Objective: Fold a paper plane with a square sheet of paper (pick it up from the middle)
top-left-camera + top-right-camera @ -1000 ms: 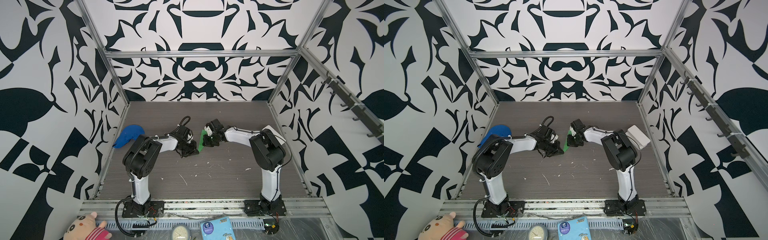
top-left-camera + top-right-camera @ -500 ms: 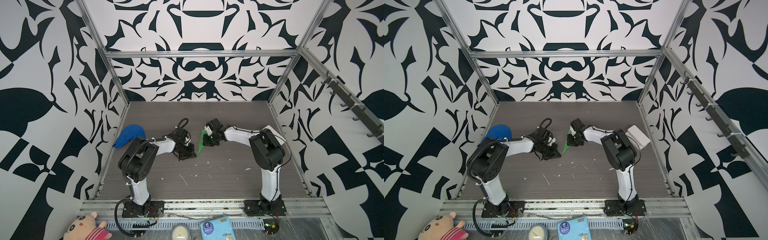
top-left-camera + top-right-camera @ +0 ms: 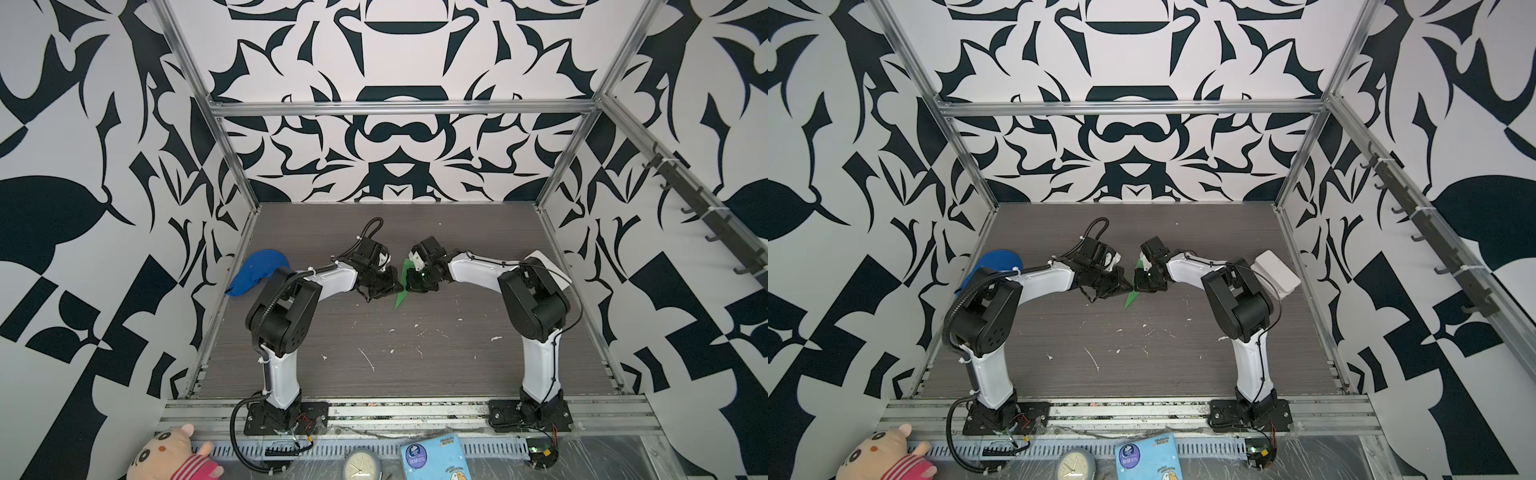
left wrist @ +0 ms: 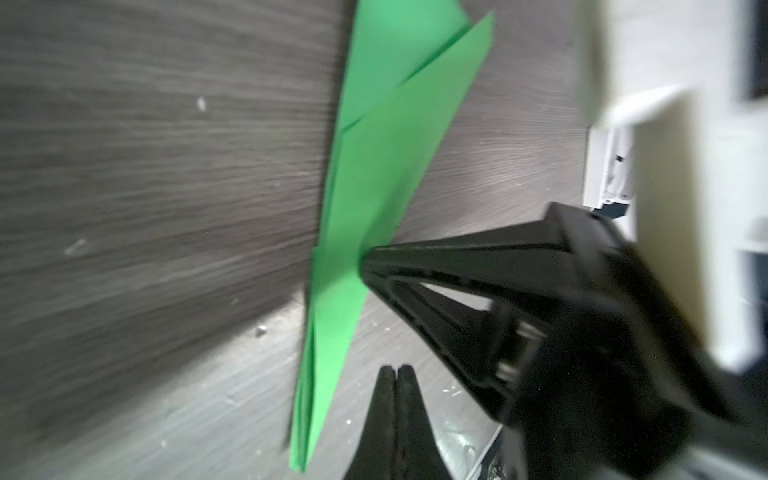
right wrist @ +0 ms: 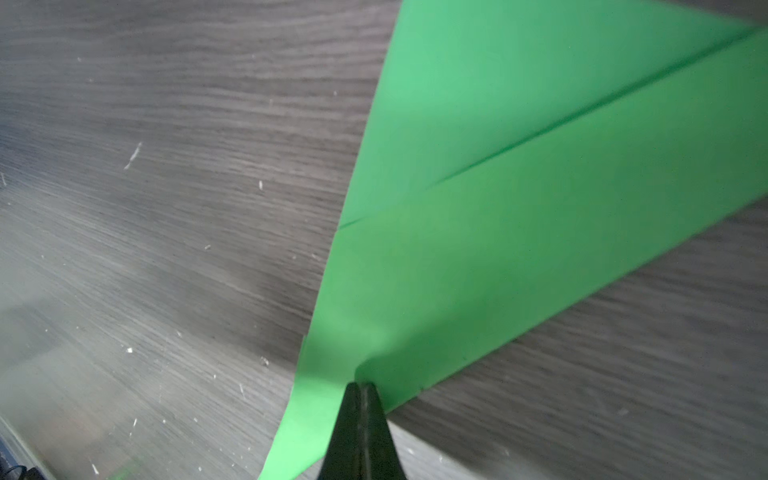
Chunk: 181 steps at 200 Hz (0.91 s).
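Pinching paper plane [image 5: 498, 249] edge, right claw [image 5: 360, 386] clamped, left claw [image 4: 397, 370] closed empty alongside, open table [image 3: 415, 365] around

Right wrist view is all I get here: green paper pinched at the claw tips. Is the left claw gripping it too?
Observer: No. In the left wrist view the left claw is shut beside the paper plane, off the paper.
Operator: Which way does the plane point?
Observer: In both top views its narrow tip points toward the table's front edge.
Operator: Anything else on the table?
Observer: A blue cap lies at its left edge, partly hidden by the left arm.
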Each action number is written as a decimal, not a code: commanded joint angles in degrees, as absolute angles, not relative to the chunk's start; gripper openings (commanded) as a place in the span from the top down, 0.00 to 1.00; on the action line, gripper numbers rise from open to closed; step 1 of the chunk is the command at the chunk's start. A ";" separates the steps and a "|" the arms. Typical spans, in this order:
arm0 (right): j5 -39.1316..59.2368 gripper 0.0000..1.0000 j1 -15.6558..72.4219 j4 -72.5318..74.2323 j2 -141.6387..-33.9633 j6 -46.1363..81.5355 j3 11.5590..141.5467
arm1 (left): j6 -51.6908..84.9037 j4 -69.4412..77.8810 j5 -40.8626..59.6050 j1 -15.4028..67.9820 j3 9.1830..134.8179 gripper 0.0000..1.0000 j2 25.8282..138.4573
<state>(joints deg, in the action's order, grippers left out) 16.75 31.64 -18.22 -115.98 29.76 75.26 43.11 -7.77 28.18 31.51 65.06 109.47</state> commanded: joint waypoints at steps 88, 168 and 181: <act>11.54 1.00 31.25 -23.10 -119.60 29.37 73.75 | 43.59 -8.24 27.82 32.87 67.24 1.00 114.94; 11.29 1.00 31.20 -23.20 -119.53 29.28 73.74 | 43.59 -11.25 26.17 32.96 60.16 1.00 110.69; 11.20 1.00 31.20 -23.36 -119.44 29.18 73.83 | 43.08 -11.58 27.46 33.04 57.81 1.00 108.67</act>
